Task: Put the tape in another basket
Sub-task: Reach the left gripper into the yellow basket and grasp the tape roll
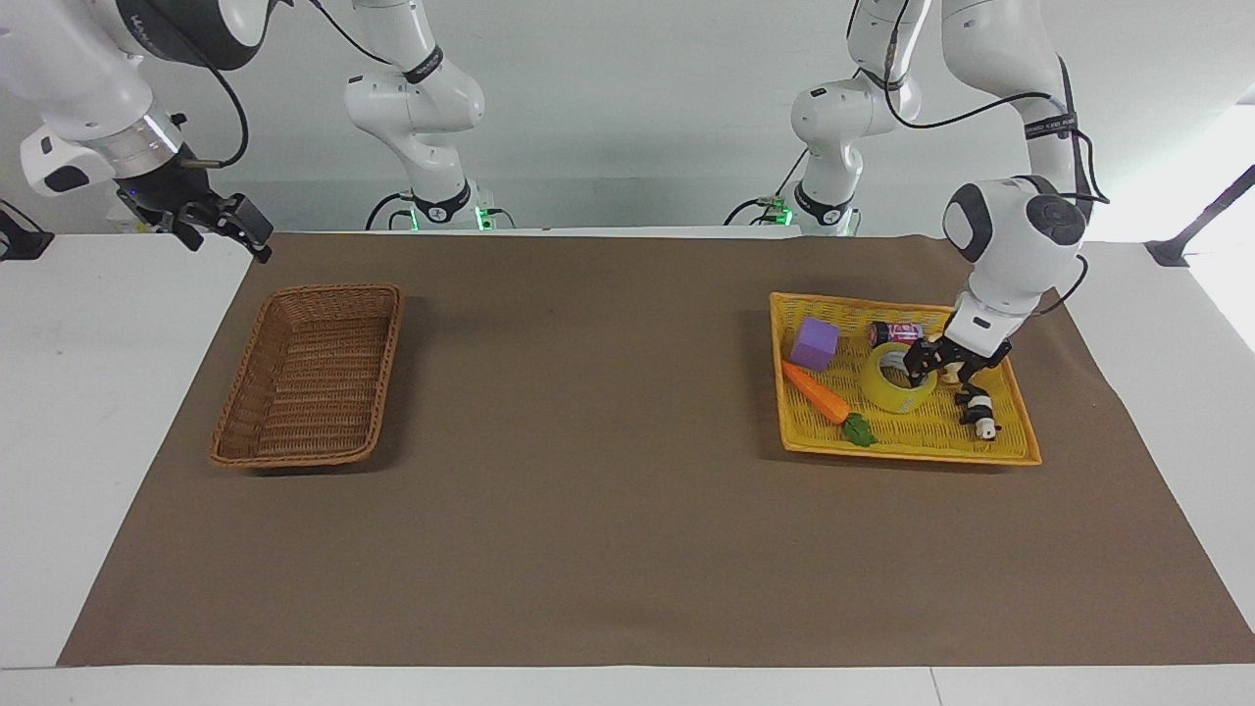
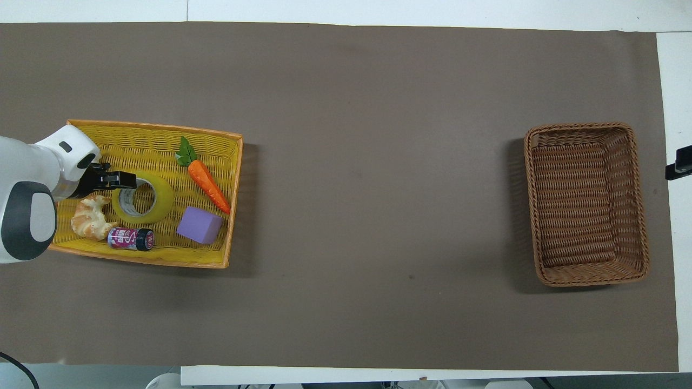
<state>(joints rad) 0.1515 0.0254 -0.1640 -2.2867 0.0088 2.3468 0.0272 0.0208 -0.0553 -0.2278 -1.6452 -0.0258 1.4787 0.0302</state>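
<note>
The yellow tape lies flat in the flat yellow tray at the left arm's end of the table; it also shows in the overhead view. My left gripper is low over the tray, open, with one finger in the tape's hole and the other outside its rim; it also shows in the overhead view. The brown wicker basket stands empty at the right arm's end and shows in the overhead view. My right gripper waits open, up beside the mat's corner.
In the tray with the tape lie a purple cube, a toy carrot, a croissant and a small can. A panda toy lies right beside my left gripper. A brown mat covers the table.
</note>
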